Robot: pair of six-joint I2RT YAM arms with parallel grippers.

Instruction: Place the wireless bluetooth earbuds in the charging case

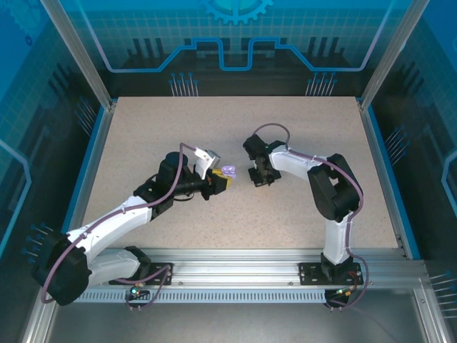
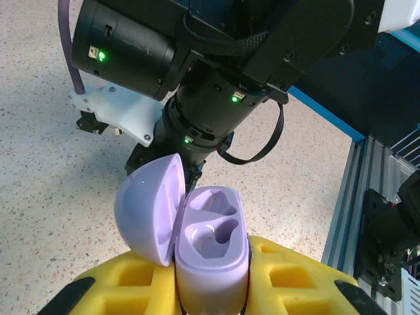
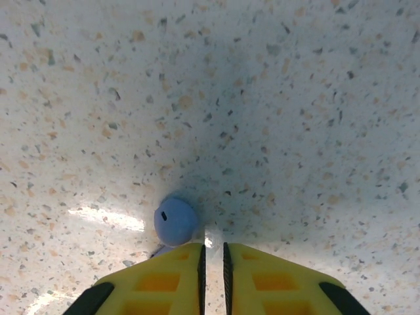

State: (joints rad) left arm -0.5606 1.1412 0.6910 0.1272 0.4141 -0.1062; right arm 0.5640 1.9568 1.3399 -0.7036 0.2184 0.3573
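Observation:
My left gripper (image 1: pixel 222 183) is shut on a lilac charging case (image 2: pixel 213 252), gripped between its yellow fingers (image 2: pixel 128 282) and held above the table. The case's lid (image 2: pixel 147 210) is swung open to the left, and both wells look bare. From above, the case (image 1: pixel 228 171) sits between the two arms. My right gripper (image 3: pixel 212 252) is down at the table top, its jaws shut to a thin slit with nothing in it. A lilac earbud (image 3: pixel 175 220) lies on the table just outside the tip of its left finger (image 3: pixel 174 279), with its stem running under that finger.
My right arm's black wrist (image 2: pixel 216 65) hangs close behind the open case. The speckled table (image 1: pixel 178 128) is fenced by blue rails (image 1: pixel 382 171) at the sides and an aluminium rail (image 1: pixel 243 257) at the near edge.

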